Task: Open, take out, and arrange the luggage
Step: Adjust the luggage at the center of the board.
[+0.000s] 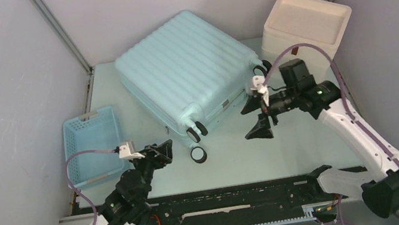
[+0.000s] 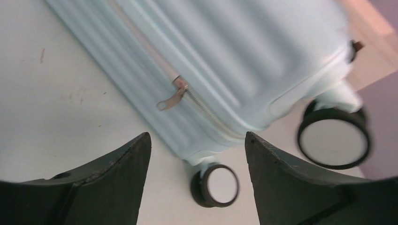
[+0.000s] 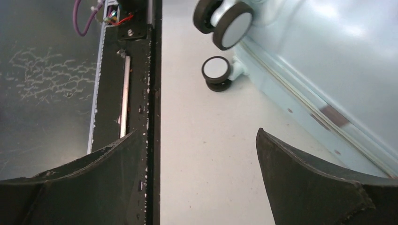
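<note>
Both the left gripper [image 1: 165, 152] and the right gripper [image 1: 246, 123] stand open and empty near the wheels of the mint-blue suitcase [image 1: 190, 65]. It lies flat and closed between a blue basket [image 1: 73, 152] and a cream box [image 1: 286, 44].

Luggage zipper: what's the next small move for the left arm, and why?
Probably ease the left end effector forward onto the zip pull and close on it. The luggage lies shut on the table, the metal pull hangs free on its side just ahead of the open, empty jaws, and nothing can come out until the zip runs.
</note>
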Motion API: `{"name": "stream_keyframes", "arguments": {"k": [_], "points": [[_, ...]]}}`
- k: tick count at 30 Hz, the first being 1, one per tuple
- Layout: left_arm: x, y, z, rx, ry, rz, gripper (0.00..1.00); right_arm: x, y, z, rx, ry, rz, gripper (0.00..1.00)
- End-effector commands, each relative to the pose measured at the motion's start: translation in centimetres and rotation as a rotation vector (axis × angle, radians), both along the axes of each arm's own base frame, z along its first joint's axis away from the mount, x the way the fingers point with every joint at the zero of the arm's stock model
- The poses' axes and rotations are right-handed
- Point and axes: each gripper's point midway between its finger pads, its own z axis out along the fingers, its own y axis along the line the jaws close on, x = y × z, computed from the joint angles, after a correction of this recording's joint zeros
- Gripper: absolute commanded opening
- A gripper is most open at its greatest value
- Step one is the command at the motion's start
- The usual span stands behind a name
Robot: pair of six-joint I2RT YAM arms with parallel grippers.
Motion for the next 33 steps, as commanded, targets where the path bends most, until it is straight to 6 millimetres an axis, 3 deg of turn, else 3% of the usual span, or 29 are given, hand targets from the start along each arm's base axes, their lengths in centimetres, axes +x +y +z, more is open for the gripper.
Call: {"name": "stream_keyframes", "arguments": {"k": [1, 8, 14, 19, 25, 33], "points": [[-1.3, -1.2, 5.4, -0.109, -0.012, -0.096, 0.78, 0.6, -2.3, 2.7, 0.118, -0.030, -0.056, 0.99], [-2.4, -2.2, 9.1, -0.150, -0.012, -0.179, 0.80, 4.9, -6.6, 4.5, 0.133, -0.038, -0.316, 1.00], [-2.4, -1.9, 12.4, -0.135, -0.069, -0.185, 0.88, 8.6, -8.6, 7.1, 0.102, -0.097, -0.429, 1.00], [-2.1, -2.3, 15.5, -0.146, -0.144, -0.192, 0.97, 11.9, -8.8, 8.9, 0.097, -0.078, -0.445, 1.00], [-0.7, -2.8, 17.9, -0.121, -0.164, -0.207, 0.99, 16.6, -10.7, 7.4, -0.035, -0.058, -0.559, 0.99], [2.6, -4.0, 16.4, -0.218, -0.059, -0.248, 0.99, 22.9, -13.8, 1.9, -0.251, -0.041, -0.748, 0.99]]}}
